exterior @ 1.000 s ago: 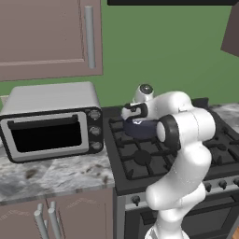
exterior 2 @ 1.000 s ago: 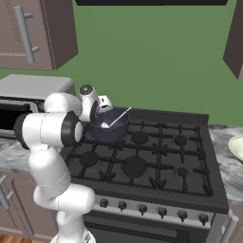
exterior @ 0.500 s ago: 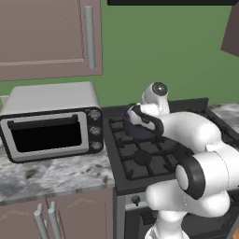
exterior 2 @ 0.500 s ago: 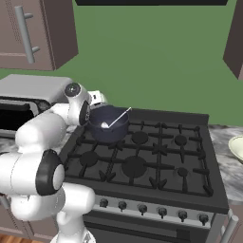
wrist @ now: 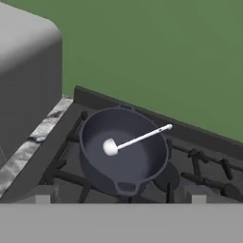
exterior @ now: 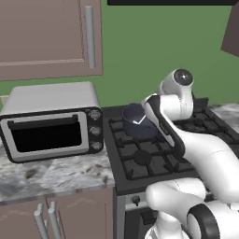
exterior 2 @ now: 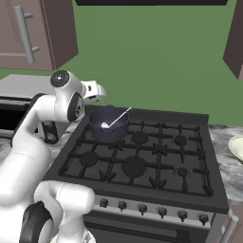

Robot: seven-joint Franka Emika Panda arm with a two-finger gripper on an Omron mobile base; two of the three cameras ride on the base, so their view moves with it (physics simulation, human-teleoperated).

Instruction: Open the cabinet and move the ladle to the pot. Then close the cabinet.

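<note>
Where the arm curves up from the base, its shell is smooth, glossy white with dark joint rings. The gripper [exterior 2: 96, 90] is raised above the stove, higher than the pot [exterior 2: 108, 127] and in front of it, not touching it; its jaws stand wide apart, holding nothing.

Near edge: a row of small round knobs [exterior 2: 142, 209] along the stove's grey front panel. Left of the stove, a mottled grey stone counter [exterior: 51, 175], speckled and matte. Below it, low brown doors with short grey bar handles [exterior: 46, 221].

Stove top: flat black, with cast grates in cross shapes over round burners.

On the back-left burner, the pot: dark blue-grey metal, round, wide and shallow, with a small loop handle at its near rim in the hand view. Inside lies the ladle [wrist: 135, 139]: silvery-white, its small round scoop resting on the pot floor, its thin straight handle leaning up over the rim toward the far right.

On the counter, a toaster oven [exterior: 51, 121]: boxy brushed-grey shell with rounded corners, dark glass door, three round dials in a column on its right side.

At the far right edge of the counter, part of a pale cream bowl [exterior 2: 237, 147].

Behind everything, a flat green wall. Above the oven hangs the cabinet [exterior: 46, 37]: mauve-brown, framed panel door, long vertical grey bar handle [exterior: 88, 35]. In the right base view its door stands shut.
</note>
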